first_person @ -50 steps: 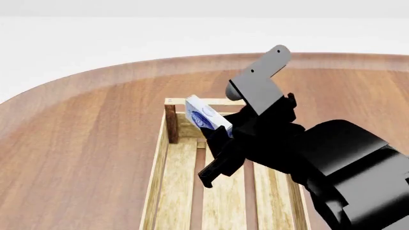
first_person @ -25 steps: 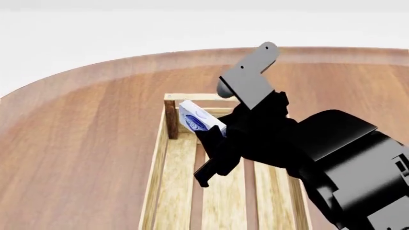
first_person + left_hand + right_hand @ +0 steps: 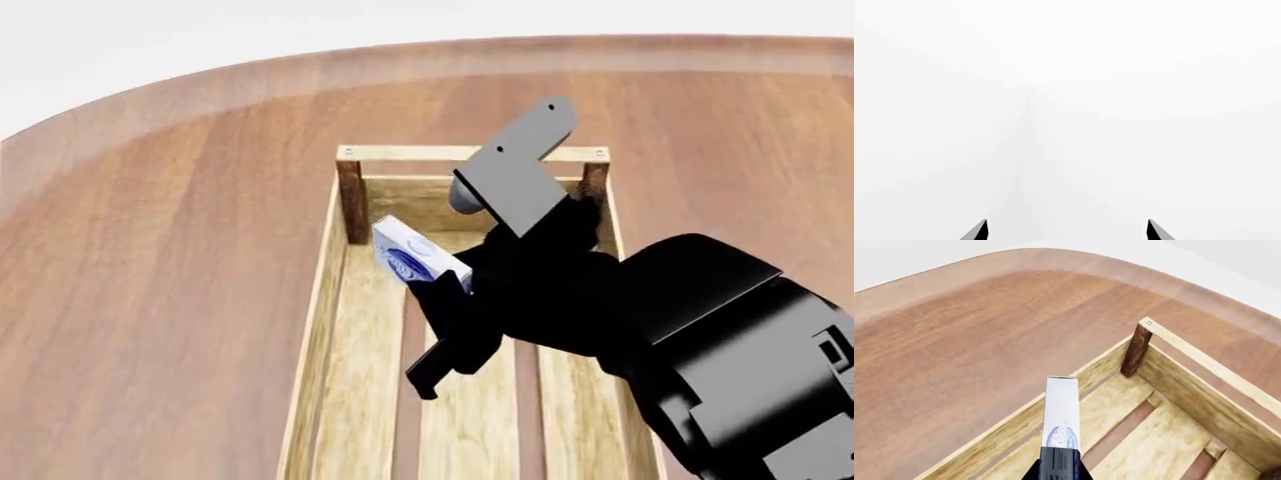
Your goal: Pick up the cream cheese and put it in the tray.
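Observation:
The cream cheese [image 3: 411,259] is a small white and light blue box with a dark blue oval logo. My right gripper [image 3: 438,290] is shut on it and holds it tilted, over the far left part of the tray [image 3: 324,300], above the slatted bottom. In the right wrist view the box [image 3: 1061,415] stands on edge between the jaws of my right gripper [image 3: 1059,471], over the tray's slats [image 3: 1154,440] near a dark corner post [image 3: 1135,350]. My left gripper [image 3: 1066,232] shows only two fingertips set wide apart against plain white, holding nothing.
The tray of pale wooden slats lies on a round brown wooden table [image 3: 160,260], its long side running away from me. Dark brown posts [image 3: 352,200] stand at its far corners. My black right arm [image 3: 721,350] covers the tray's right side.
My right gripper with the cream cheese has come lower and nearer, still above the tray. The head view has tilted down, so the tray's far end now shows in full.

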Motion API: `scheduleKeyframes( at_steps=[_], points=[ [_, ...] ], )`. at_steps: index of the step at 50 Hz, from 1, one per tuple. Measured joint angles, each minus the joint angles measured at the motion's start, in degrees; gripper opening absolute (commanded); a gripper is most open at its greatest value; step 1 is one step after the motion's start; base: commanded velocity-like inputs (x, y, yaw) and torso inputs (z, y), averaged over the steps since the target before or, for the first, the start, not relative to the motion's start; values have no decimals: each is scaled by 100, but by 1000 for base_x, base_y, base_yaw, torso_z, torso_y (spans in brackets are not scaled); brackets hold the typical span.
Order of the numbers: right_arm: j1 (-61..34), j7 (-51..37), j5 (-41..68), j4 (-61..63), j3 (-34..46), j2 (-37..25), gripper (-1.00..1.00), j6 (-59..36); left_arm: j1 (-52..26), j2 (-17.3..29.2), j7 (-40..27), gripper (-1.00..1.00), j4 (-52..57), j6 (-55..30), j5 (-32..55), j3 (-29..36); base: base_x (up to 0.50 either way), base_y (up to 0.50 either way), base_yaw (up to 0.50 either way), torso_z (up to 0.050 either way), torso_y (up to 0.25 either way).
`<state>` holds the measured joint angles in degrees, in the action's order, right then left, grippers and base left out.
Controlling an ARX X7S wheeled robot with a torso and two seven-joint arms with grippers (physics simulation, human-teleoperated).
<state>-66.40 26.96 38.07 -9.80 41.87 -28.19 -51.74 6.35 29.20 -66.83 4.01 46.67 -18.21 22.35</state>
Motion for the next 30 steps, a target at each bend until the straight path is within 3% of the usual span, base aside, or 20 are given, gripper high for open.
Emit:
scheduleKeyframes(
  at_steps=[30],
  points=[
    [16,-2,-34,4,74,-33,-100,24,21,-4,-43,100,12,7,-76,-7,0,0,0,0,-94]
  ],
)
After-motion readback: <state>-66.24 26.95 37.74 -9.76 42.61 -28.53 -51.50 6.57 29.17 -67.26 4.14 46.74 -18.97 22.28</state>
